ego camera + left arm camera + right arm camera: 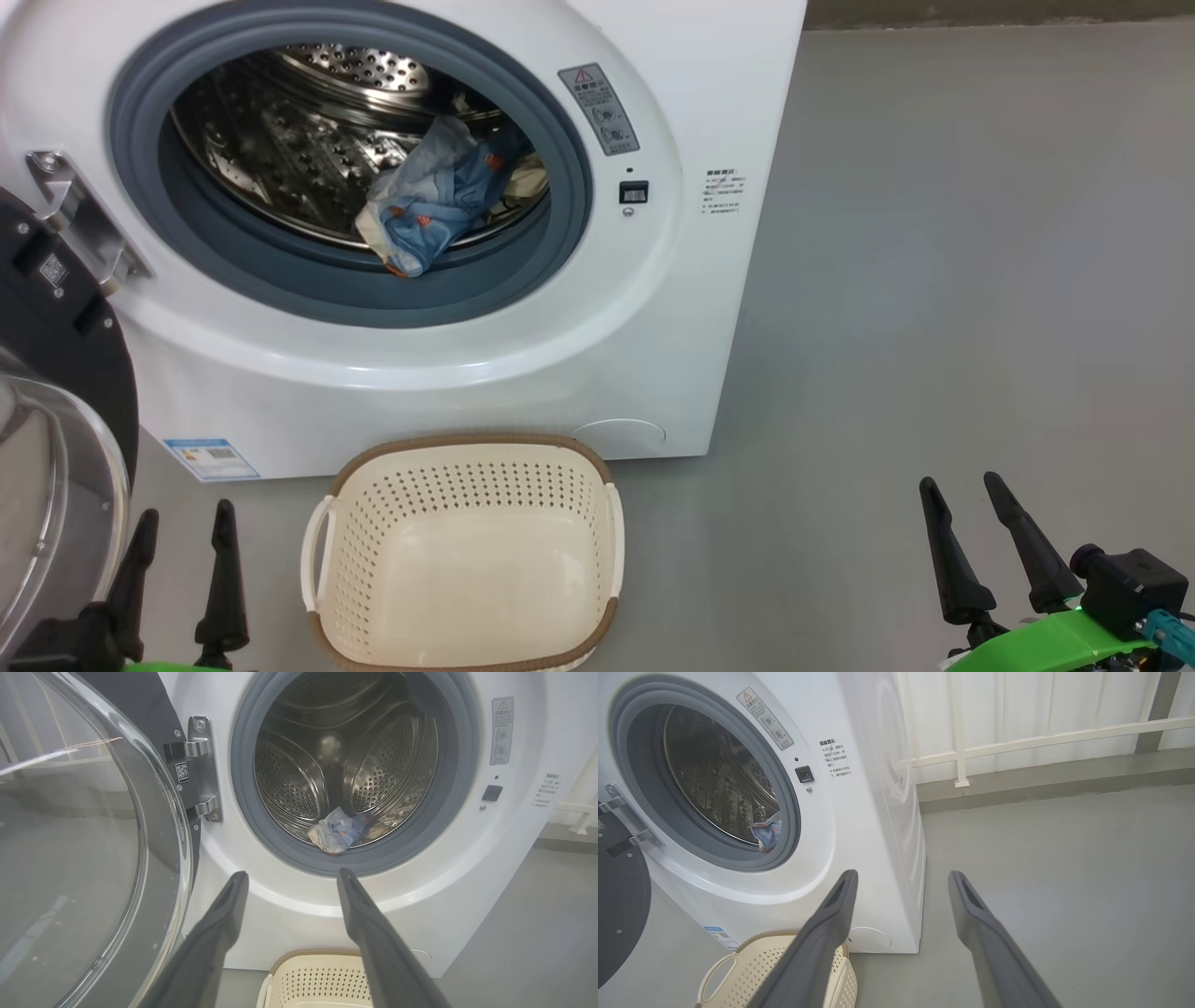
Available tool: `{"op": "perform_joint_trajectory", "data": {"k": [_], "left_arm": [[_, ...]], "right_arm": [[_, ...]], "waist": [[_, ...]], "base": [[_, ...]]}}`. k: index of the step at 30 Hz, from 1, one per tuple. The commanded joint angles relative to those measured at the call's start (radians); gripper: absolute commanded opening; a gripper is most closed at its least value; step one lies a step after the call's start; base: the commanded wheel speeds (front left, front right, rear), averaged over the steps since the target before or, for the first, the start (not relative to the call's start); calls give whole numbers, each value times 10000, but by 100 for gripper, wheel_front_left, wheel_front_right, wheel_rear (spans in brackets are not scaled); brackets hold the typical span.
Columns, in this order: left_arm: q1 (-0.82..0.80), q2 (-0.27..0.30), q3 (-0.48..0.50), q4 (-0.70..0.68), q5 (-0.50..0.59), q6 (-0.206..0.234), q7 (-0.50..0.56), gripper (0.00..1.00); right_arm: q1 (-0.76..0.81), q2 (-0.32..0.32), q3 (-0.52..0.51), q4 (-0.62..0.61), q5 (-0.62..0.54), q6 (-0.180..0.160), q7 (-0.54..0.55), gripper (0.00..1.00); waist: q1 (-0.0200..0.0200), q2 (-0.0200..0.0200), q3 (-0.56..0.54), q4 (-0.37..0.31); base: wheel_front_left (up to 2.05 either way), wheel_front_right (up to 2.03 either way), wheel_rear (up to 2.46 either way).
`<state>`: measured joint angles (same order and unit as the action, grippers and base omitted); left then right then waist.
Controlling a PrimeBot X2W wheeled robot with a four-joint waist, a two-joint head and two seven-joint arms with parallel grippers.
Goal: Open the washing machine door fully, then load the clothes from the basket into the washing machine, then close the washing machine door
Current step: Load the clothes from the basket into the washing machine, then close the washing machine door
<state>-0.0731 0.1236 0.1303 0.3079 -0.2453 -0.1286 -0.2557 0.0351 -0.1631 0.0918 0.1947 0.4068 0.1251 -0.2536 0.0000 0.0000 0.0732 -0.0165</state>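
Grey floor (934,280) w/ washing machine (420,392) & basket (467,495) on it, basket just in front of machine

a smooth grey floor (934,280) takes up the right half of the head view, evenly lit, and meets a darker strip (999,11) along the top right edge. in the right wrist view the floor runs across the lower right up to a grey-brown skirting band (1064,777) in the upper right. above that band stands a white ribbed wall (1017,704), crossed by a slanting white rail (1041,740). its upright post ends in a small foot (961,783) on the band. a dull grey column (1150,714) rises at the far upper right.
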Motion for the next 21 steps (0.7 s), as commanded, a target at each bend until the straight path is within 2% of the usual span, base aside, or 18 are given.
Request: {"op": "perform_joint_trajectory", "data": {"k": [1, 21], "left_arm": [[23, 209, 298, -355, -47, -20, -61, 100], [50, 205, 310, -428, -93, -21, -61, 100]], "right_arm": [[73, -192, 162, -253, 39, 56, -82, 100], [93, -156, 170, -272, 29, 56, -82, 100]], "waist": [[0, 0, -15, -22], [0, 0, 10, -25]], "base": [[0, 0, 0], [0, 0, 0]]}}
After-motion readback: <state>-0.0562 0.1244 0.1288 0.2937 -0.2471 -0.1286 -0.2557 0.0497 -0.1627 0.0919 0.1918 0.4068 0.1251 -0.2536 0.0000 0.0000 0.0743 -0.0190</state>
